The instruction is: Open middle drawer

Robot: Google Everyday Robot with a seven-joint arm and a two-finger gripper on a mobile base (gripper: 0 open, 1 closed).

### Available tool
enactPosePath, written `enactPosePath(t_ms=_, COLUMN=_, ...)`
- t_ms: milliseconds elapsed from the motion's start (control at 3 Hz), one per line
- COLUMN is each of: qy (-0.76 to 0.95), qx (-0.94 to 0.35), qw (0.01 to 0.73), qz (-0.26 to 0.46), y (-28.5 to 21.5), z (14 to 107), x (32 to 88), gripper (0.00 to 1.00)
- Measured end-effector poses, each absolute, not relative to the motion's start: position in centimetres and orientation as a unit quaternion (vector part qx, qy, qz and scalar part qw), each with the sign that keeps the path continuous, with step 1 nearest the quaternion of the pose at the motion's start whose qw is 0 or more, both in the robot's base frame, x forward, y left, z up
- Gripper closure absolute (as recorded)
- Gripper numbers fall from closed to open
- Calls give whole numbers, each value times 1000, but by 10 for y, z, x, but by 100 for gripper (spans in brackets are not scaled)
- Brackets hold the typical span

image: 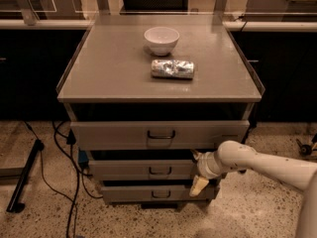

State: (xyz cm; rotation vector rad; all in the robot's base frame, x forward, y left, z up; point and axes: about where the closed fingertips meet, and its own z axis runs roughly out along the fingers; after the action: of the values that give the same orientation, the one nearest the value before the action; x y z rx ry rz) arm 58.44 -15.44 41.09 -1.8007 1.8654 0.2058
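White robot gripper [197,170], spread wide, one fingertip above and one below the right end of the shallow grey metal middle drawer [124,169].

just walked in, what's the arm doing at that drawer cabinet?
The robot's arm reaches in from the right, with its pincer at the right end of the middle drawer front. It is off to the side of the dark centre handle, not on it. A white bowl and a foil-wrapped packet sit on the cabinet top.
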Motion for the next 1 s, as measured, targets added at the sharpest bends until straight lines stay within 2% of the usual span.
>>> enactPosePath(t_ms=1000, qy=703, qx=-666, qw=230, qz=103, y=-151, z=390, x=599, gripper=0)
